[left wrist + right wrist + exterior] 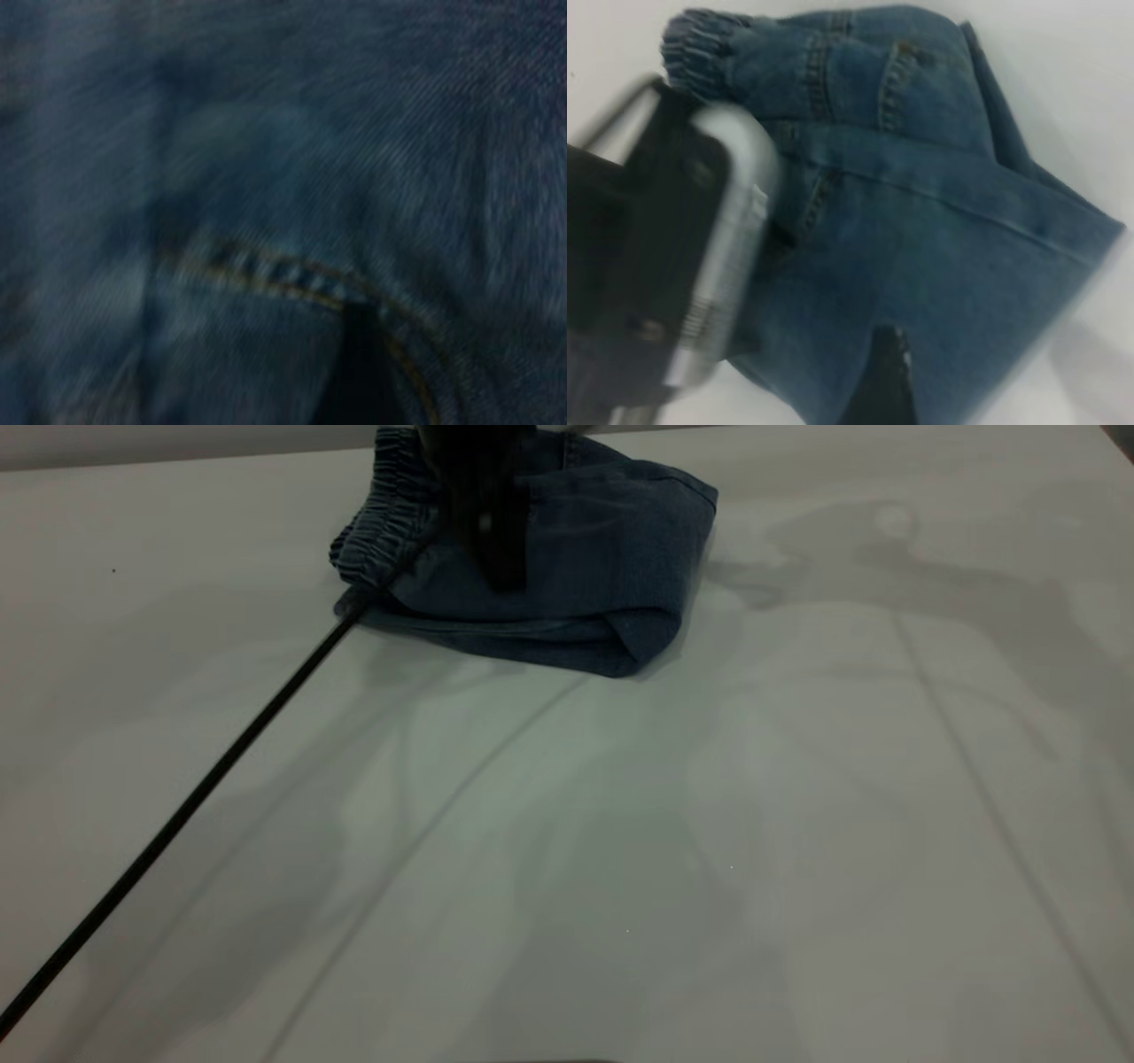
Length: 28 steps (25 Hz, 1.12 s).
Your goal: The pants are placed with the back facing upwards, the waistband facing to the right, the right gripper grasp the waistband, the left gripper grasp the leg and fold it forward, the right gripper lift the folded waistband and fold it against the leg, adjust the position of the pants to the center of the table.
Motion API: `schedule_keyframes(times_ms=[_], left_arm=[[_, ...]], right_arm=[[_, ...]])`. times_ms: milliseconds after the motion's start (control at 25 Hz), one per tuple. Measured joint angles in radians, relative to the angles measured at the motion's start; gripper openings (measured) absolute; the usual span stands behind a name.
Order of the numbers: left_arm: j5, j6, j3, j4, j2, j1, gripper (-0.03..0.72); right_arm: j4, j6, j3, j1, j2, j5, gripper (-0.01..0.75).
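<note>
Already folded, the pants (567, 576) show their ruffled waistband (381, 522); either tool's state: cannot tell.

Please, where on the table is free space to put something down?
The table is bare in front of the pants, and on both sides of them, apart from a thin black line at the left. It is crowded only at the far edge, where a gripper moves above the pants.

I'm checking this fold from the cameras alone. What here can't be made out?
- Printed leg: not visible; the pants lie folded.
- Left gripper: exterior view, top edge cuts it off, fingers unclear.
- Left wrist view: only blurred denim.
- Right gripper: just a dark sliver at the picture's edge.
</note>
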Motion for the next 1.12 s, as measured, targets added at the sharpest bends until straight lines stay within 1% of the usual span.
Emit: schedule_keyframes(times_ms=[80, 200, 280, 400, 520, 600, 720, 880, 1000, 1120], left_arm=[[-0.016, 0.009, 0.000, 0.000, 0.030, -0.001, 0.514], [-0.028, -0.085, -0.008, 0.002, 0.046, -0.007, 0.514], [-0.035, -0.212, -0.008, 0.013, 0.047, -0.020, 0.514], [-0.053, -0.501, -0.008, 0.019, 0.047, -0.043, 0.514], [-0.050, -0.694, -0.018, 0.022, 0.047, -0.063, 0.514], [-0.035, -0.721, -0.029, 0.020, 0.048, -0.069, 0.514], [0.009, -0.704, -0.073, 0.023, 0.060, -0.069, 0.514], [0.009, -0.692, -0.192, 0.095, 0.069, -0.071, 0.514], [0.009, -0.716, -0.276, 0.150, 0.052, -0.071, 0.514], [0.009, -0.775, -0.306, 0.186, 0.002, -0.071, 0.514]], right_arm=[[-0.008, 0.001, 0.000, -0.002, 0.000, 0.005, 0.587], [-0.011, 0.001, 0.000, -0.005, 0.000, 0.008, 0.587], [-0.015, 0.001, -0.004, -0.010, 0.000, 0.009, 0.587], [-0.018, 0.001, -0.008, -0.021, -0.001, 0.008, 0.587], [-0.018, 0.001, -0.008, -0.029, -0.006, 0.008, 0.587], [-0.018, 0.002, -0.008, -0.032, -0.011, 0.010, 0.587], [-0.023, 0.003, -0.008, -0.032, -0.026, 0.014, 0.587], [-0.029, 0.004, -0.008, -0.032, -0.069, 0.025, 0.587], [-0.029, 0.004, -0.008, -0.034, -0.138, 0.049, 0.586], [-0.036, 0.018, -0.008, -0.035, -0.224, 0.078, 0.586]])
